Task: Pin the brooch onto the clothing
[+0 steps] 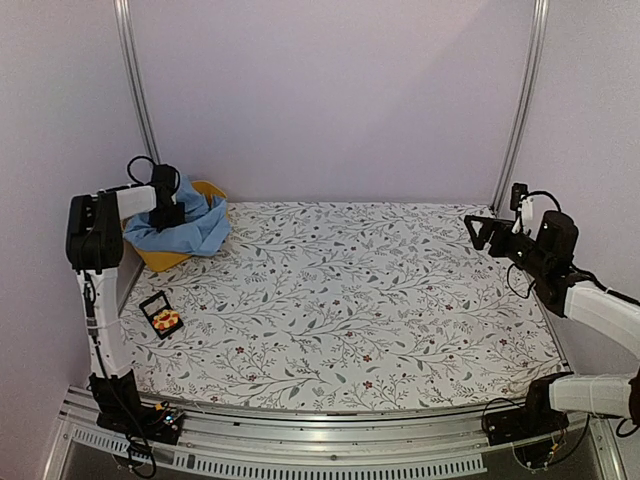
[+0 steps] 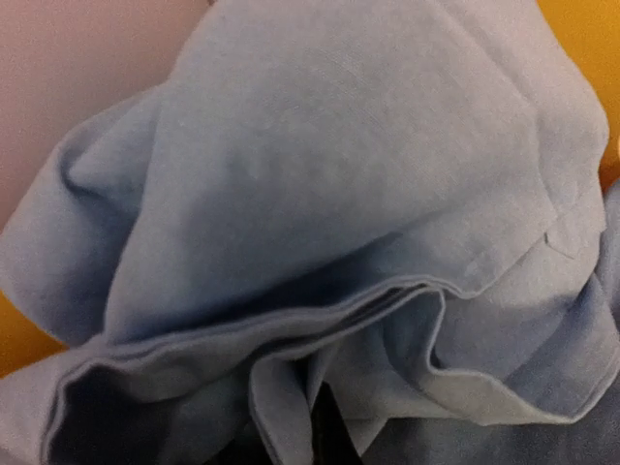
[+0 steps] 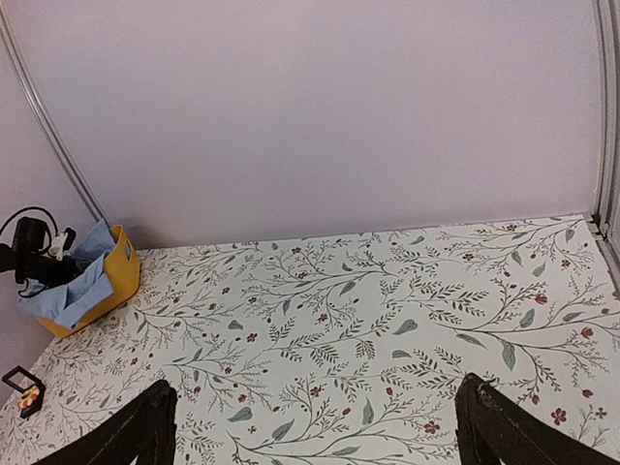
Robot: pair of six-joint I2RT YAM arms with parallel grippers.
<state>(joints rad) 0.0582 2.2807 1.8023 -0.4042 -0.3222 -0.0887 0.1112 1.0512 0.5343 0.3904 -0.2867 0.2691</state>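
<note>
L arm (image 1: 100,225): rises from near-left corner of counter (image 1: 350,300), reaches to far-left corner, wrist bent down over the basin (image 1: 165,260).
L gripper (image 1: 170,212): tip down in the cloth at the basin. L wrist cam shows mostly cloth folds, with one dark sliver at the bottom edge, so can't make out how wide the fingers stand or whether they grip any fabric.
Shirt (image 1: 190,232): light blue, crumpled in a heap in the yellow basin at far-left corner. Part spills over the rim toward the counter's middle. L wrist cam: layered folds, hem and seam lines showing (image 2: 320,194), yellow basin wall (image 2: 581,29) at top right. R wrist cam: shirt (image 3: 68,286) drapes over the basin's front wall (image 3: 121,271).
Brooch (image 1: 167,320): orange-yellow w/ red bits, lying inside the black box (image 1: 153,303). Box sits flat on counter by the left edge, nearer than the basin, apart from it. Also seen small in R wrist cam (image 3: 30,395), box (image 3: 15,378).
R arm (image 1: 590,300): raised over the right edge, well apart from shirt and brooch.
R gripper (image 1: 482,232): points toward counter's middle. R wrist cam (image 3: 318,387): fingers (image 3: 145,426) spread wide, holding nothing, floral counter seen between them.
</note>
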